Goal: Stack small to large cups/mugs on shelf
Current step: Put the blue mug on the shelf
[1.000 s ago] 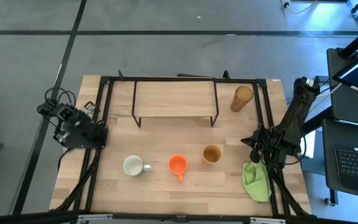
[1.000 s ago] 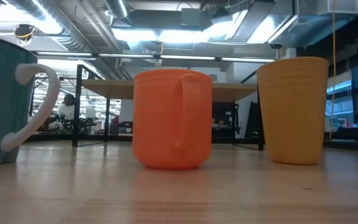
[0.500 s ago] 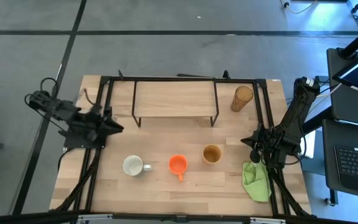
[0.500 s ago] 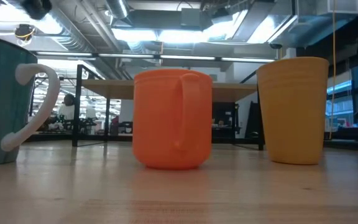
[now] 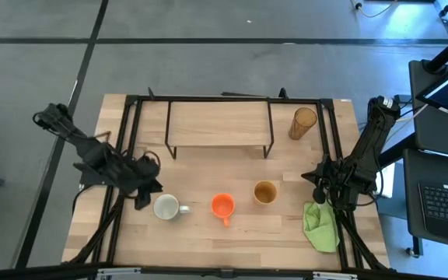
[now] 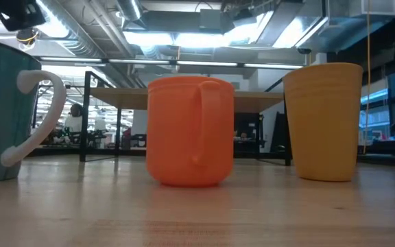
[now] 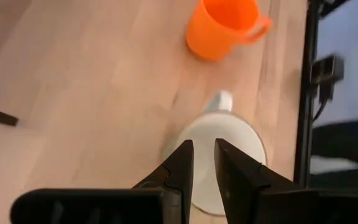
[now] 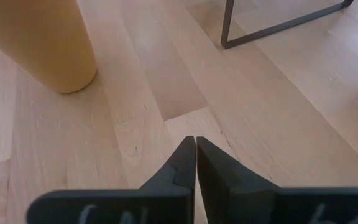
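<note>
The white mug (image 5: 166, 207), the orange mug (image 5: 222, 206) and the tan cup (image 5: 265, 192) stand upright in a row on the table's near half. The amber tumbler (image 5: 302, 122) stands on the table, right of the wooden shelf (image 5: 218, 123), whose top is bare. My left gripper (image 5: 148, 189) hovers at the white mug's far left side. In the left wrist view its fingers (image 7: 202, 155) stand a narrow gap apart over the mug's rim (image 7: 229, 134) and touch nothing that I can see. My right gripper (image 8: 196, 143) is shut and empty, right of the tan cup (image 8: 36, 43).
A green cloth (image 5: 321, 225) lies at the near right corner, below my right gripper (image 5: 317, 187). Black frame bars (image 5: 131, 132) run along both table sides. The shelf's wire leg (image 8: 272, 28) stands ahead of my right gripper. Bare wood lies between the shelf and the row of cups.
My left arm has reached out from the table's left edge, going right and toward the near edge, until its gripper is at the white mug. A part of it now shows at the top left of the low view. My right arm and all cups stay still.
</note>
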